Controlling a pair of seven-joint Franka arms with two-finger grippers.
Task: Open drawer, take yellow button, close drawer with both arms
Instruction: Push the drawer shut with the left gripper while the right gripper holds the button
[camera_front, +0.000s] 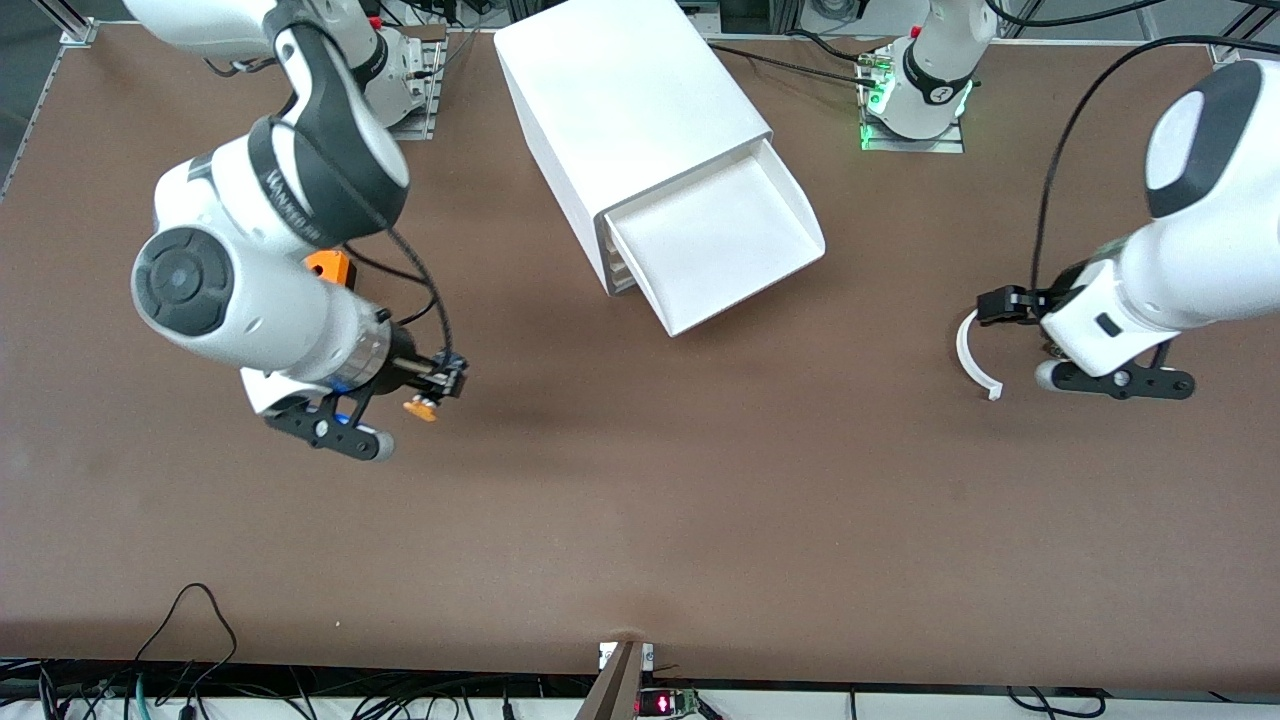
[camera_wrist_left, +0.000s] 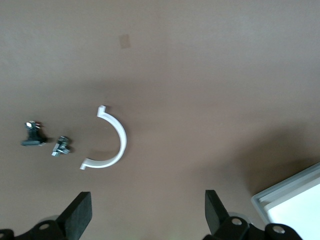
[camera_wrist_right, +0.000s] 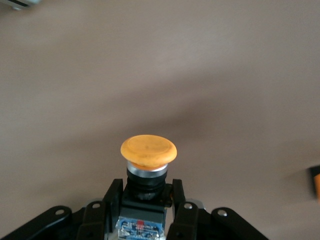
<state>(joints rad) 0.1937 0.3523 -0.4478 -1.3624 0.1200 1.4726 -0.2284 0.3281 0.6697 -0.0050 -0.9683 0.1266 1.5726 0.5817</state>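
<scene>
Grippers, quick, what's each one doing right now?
Left gripper: open, holding nothing, over the white curved piece.
Right gripper: shut on the button.

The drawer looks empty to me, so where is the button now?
The button is shut in the right gripper, over bare table toward the right arm's end, clear of the open drawer.

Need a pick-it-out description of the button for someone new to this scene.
Start at the white drawer cabinet with its drawer pulled out, then go toward the right arm's end of the table to the right gripper. The button is clamped between its fingers: a black blocky body with a round orange-yellow cap, far smaller than the orange cube nearby.
</scene>
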